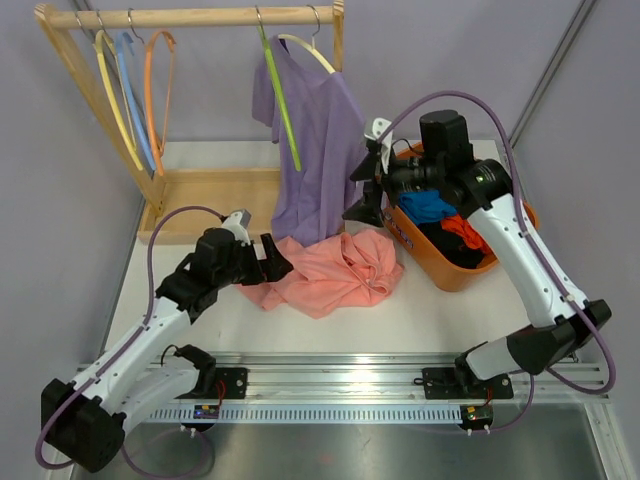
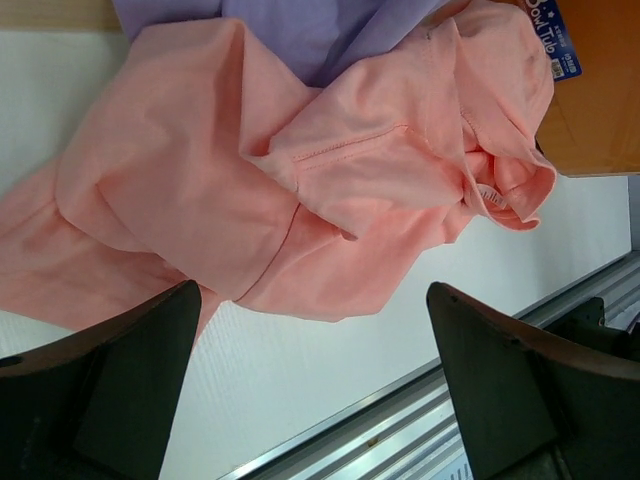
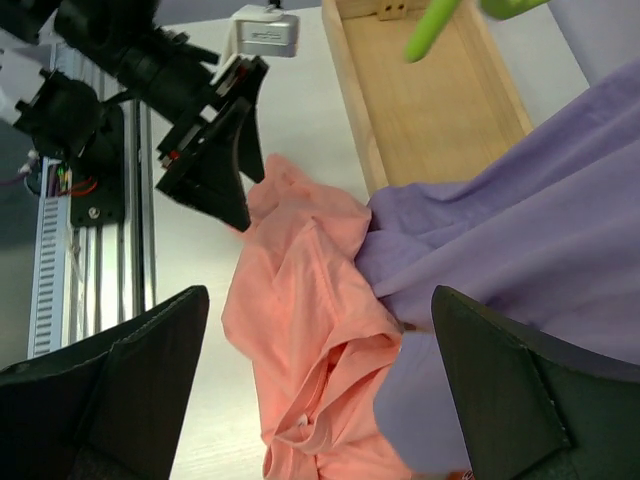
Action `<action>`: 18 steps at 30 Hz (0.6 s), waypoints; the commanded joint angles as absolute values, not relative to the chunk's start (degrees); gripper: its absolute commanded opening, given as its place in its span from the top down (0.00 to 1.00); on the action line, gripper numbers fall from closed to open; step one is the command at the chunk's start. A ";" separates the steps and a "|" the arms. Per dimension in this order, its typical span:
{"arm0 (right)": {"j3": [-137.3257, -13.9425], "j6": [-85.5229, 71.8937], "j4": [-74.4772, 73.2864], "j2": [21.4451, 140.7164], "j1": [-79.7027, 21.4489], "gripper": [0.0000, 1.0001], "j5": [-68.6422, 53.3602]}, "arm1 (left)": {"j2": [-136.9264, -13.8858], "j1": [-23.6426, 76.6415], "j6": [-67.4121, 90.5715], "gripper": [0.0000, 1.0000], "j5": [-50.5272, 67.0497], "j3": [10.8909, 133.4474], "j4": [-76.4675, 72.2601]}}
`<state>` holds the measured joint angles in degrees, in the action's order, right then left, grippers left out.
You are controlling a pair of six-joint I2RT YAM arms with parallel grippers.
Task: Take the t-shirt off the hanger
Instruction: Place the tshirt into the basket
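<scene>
Just left of centre, our left claw [image 1: 275, 262] hovers spread over the pink shirt [image 1: 330, 275] on the bench [image 1: 430, 320]. Mid-scene, the purple t-shirt [image 1: 315, 150] hangs from the rail [image 1: 200, 17], not yet off its hanger, long axis vertical, collar up. Beside its edge our right claw [image 1: 362, 190] stands spread. We judge the next move to be a pinch, then a pull.

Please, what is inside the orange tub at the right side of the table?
Inside the orange tub lie a blue cloth and a red cloth, crumpled. The right arm covers the far part, and what lies beneath the cloths is hidden.
</scene>
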<state>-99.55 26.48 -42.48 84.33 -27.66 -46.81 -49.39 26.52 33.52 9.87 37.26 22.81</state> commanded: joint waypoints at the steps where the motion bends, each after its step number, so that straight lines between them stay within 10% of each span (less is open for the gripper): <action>1: -94.33 35.68 -48.69 78.58 -26.54 0.01 -51.41 | -52.20 28.39 38.93 0.01 7.82 36.91 15.65; 18: -77.87 35.95 -48.34 69.08 -23.12 0.01 -50.45 | -75.13 31.99 56.69 0.01 1.84 43.85 16.34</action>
